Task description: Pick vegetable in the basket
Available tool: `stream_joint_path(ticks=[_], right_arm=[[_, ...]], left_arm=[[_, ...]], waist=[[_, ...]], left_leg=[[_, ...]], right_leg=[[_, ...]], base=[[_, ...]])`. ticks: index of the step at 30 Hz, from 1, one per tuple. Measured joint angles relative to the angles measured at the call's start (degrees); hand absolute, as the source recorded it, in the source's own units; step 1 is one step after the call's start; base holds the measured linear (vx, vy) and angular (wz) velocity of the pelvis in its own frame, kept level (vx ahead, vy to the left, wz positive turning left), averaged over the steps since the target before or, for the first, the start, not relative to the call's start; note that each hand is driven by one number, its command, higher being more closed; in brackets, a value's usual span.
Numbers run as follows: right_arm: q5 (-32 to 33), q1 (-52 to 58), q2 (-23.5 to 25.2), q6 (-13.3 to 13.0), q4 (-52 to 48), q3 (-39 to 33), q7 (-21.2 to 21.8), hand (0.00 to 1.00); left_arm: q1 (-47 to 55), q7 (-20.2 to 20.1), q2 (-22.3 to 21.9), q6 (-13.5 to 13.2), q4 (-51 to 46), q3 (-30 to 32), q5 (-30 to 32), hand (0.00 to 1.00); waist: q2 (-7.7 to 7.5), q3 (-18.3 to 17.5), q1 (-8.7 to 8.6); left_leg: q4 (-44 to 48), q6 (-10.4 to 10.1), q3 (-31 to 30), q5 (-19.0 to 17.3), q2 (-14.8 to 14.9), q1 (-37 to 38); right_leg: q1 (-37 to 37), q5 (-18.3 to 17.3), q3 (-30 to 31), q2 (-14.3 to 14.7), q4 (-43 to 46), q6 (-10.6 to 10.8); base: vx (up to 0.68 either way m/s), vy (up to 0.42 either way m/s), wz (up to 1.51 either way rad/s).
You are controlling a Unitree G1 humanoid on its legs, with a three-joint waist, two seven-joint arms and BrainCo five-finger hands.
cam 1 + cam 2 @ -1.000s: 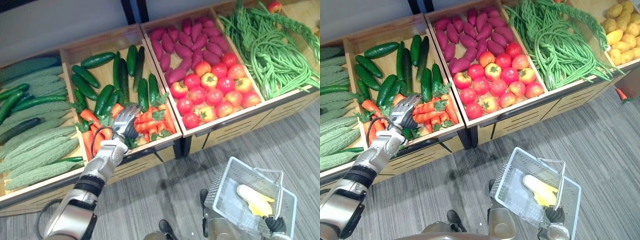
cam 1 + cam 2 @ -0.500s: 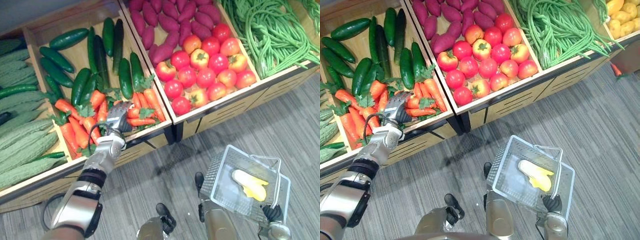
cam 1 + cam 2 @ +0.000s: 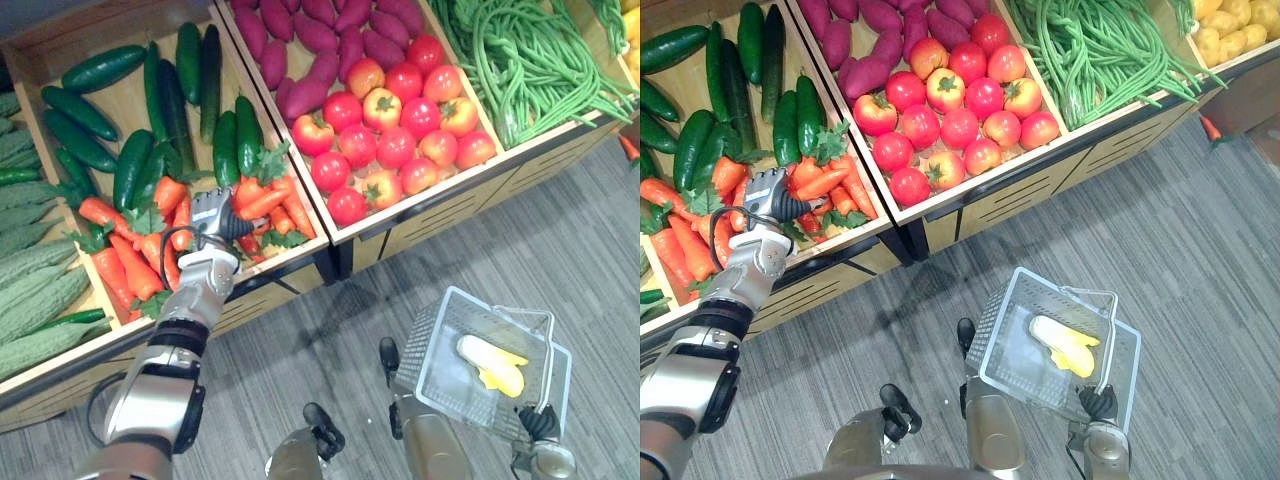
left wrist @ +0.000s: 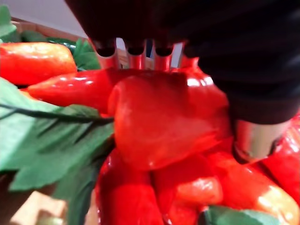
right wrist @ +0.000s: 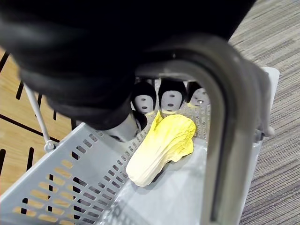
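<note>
at the front of the middle bin [image 3: 125,100], my left hand [image 3: 213,215] is down in the carrots [image 3: 135,262], back of hand up. cucumbers [image 3: 130,168] lie behind it in the same bin. in the left wrist view the fingers [image 4: 136,57] curl over the far side of one carrot [image 4: 164,117] and the thumb [image 4: 255,140] still stands out to the right, so i log that hand as half open and closing, not yet clamped on the carrot. the carrot touches others under and beside it, with green tops alongside. i cannot tell whether it is lifted clear of the pile.

next bin toward my right: tomatoes [image 3: 395,140] in front, sweet potatoes [image 3: 320,30] behind. beyond that, green beans [image 3: 520,60]. to the left of the carrots, bitter gourds [image 3: 30,290].

low on my right side, the right hand [image 3: 1098,402] carries the basket [image 3: 425,345] over the grey floor [image 3: 300,340], well apart from the bins. the right wrist view shows its fingers [image 5: 172,96] wrapped round the handle [image 5: 225,140], gripping it. one pale yellow cabbage [image 5: 161,147] lies flat on the basket bottom, near the handle side.
</note>
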Motion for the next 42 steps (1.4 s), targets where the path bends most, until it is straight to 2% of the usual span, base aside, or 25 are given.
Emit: stream_joint_path(ticks=[8,11,15,16,18,19,20,21,23,25,27,29,31,34,42], right_arm=[[-0.7,0.3,-0.2,0.0,1.7,0.5,-0.7,1.00],[-1.2,0.3,-0.6,0.6,3.1,-2.0,-1.3,1.00],[-4.1,0.3,-4.5,1.4,4.8,-5.6,-1.3,1.00],[-10.3,1.9,-13.5,1.5,-1.6,-3.1,1.1,1.00],[-10.3,2.4,-13.6,1.0,-1.6,-3.1,1.2,1.00],[-11.0,2.8,-17.3,2.0,-6.4,0.9,2.5,1.00],[-12.2,1.8,-32.1,-2.1,-18.8,12.2,9.9,1.00],[-12.1,2.8,-33.1,-3.8,-22.2,12.5,10.3,1.00],[-11.8,3.9,-33.5,-5.6,-25.4,12.7,11.4,1.00],[-11.7,3.8,-34.7,-5.8,-27.2,14.2,11.7,1.00],[-9.5,1.9,-39.6,-5.9,-30.4,19.6,13.7,1.00],[-8.9,-0.8,-43.8,-6.5,-34.3,24.1,15.4,1.00],[-7.6,-3.5,-47.1,-9.0,-39.7,26.5,16.3,1.00],[-4.6,-5.6,-49.5,-10.7,-43.5,28.5,16.3,1.00],[-2.6,-6.9,-54.5,-11.2,-47.4,34.0,18.3,1.00]], left_arm=[[4.4,-1.5,0.1,0.3,-1.8,-0.8,0.1,1.00],[7.5,-1.9,0.7,0.2,-8.4,-0.8,0.1,1.00],[9.9,-2.6,3.4,-0.2,-14.8,-2.3,0.3,1.00],[16.0,-4.1,8.5,-7.3,-29.7,-8.2,0.2,1.00],[16.0,-4.7,8.5,-7.4,-29.8,-8.8,0.2,1.00],[20.0,-5.1,10.8,-6.6,-36.3,-9.4,0.1,1.00],[21.3,-10.8,15.4,-15.7,-49.9,-19.8,-6.6,1.00],[21.0,-11.8,14.8,-17.5,-51.2,-21.5,-6.6,1.00],[20.8,-12.7,14.2,-18.1,-51.2,-23.2,-6.6,1.00],[19.6,-12.8,14.3,-17.6,-51.4,-24.8,-6.9,1.00],[16.2,-14.4,14.3,-17.8,-53.6,-30.4,-10.5,1.00],[12.7,-16.1,13.5,-19.1,-56.8,-35.6,-14.3,1.00],[10.0,-17.8,12.3,-21.4,-59.8,-40.0,-18.5,1.00],[8.9,-19.6,11.7,-21.9,-59.7,-42.9,-20.2,1.00],[7.5,-22.7,10.7,-21.9,-59.7,-48.5,-22.3,1.00]], waist=[[0.27,-0.2,-0.02],[0.86,-0.7,0.19],[2.19,-4.0,0.27],[1.90,-9.5,-0.09],[1.36,-9.9,-0.07],[1.28,-10.0,-0.04],[1.69,-10.5,-0.54],[1.60,-10.5,-1.50],[1.87,-10.7,-1.43],[2.31,-11.0,-1.13],[3.49,-11.7,-0.60],[3.92,-11.8,-0.67],[4.17,-12.2,-1.68],[4.44,-13.1,-3.15],[4.30,-15.4,-3.63]], left_leg=[[-0.2,0.1,-2.3,0.3,-0.3,3.0],[-0.9,0.3,-3.5,0.7,-0.8,4.6],[-3.1,0.6,-4.4,1.8,-2.3,6.2],[-3.9,-0.4,-0.3,1.1,-2.7,9.9],[-3.9,-0.2,0.0,1.2,-2.6,10.1],[-2.2,-0.9,4.7,-0.2,-2.1,13.1],[-1.7,-2.3,16.0,-3.6,-1.3,18.3],[-1.5,-2.3,16.6,-3.6,-1.3,18.4],[-1.0,-2.5,17.9,-3.7,-0.7,19.1],[-1.0,-2.8,19.5,-3.9,-0.6,20.1],[-0.9,-3.1,22.1,-4.1,-0.5,21.3],[-0.9,-3.4,24.6,-4.2,-0.5,22.3],[-0.9,-4.3,27.9,-4.7,-0.4,23.1],[-0.9,-5.1,30.5,-4.8,-0.4,24.0],[-0.9,-5.7,33.2,-4.7,-0.3,25.2]], right_leg=[[4.6,0.0,-2.6,-0.8,-0.8,0.0],[6.7,-0.1,-4.1,-1.4,-0.8,0.0],[8.1,-0.4,-4.9,-2.4,-0.8,-0.1],[10.0,-0.2,-0.4,-1.5,-2.9,1.1],[10.2,0.0,0.2,-1.3,-3.1,1.0],[10.4,0.9,4.4,0.9,-2.4,0.4],[10.2,0.5,13.4,3.7,-1.6,1.0],[10.2,0.7,13.3,3.9,-1.7,1.3],[10.3,1.4,14.1,4.8,-1.7,1.1],[10.3,1.4,15.0,5.5,-1.6,1.1],[10.3,1.4,16.8,6.4,-1.4,1.1],[10.2,1.4,19.1,7.5,-0.9,1.1],[9.7,1.2,21.6,9.0,-0.8,1.3],[9.2,1.1,23.8,10.2,-0.8,1.4],[9.1,1.2,25.4,11.5,-0.6,1.5]], base=[[-0.01,-0.036,0.14],[-0.03,-0.016,0.23],[-0.06,-0.018,-0.05],[-0.11,-0.070,-0.84],[-0.06,-0.057,-0.78],[-0.01,0.089,-2.63],[0.02,0.090,-2.74],[0.03,0.103,-2.20],[0.05,-0.033,-0.31],[0.05,-0.037,-0.30],[0.04,-0.027,-0.49],[0.02,-0.012,-0.65],[0.02,-0.001,-0.69],[0.05,0.007,-0.50],[0.03,-0.004,-0.17]])
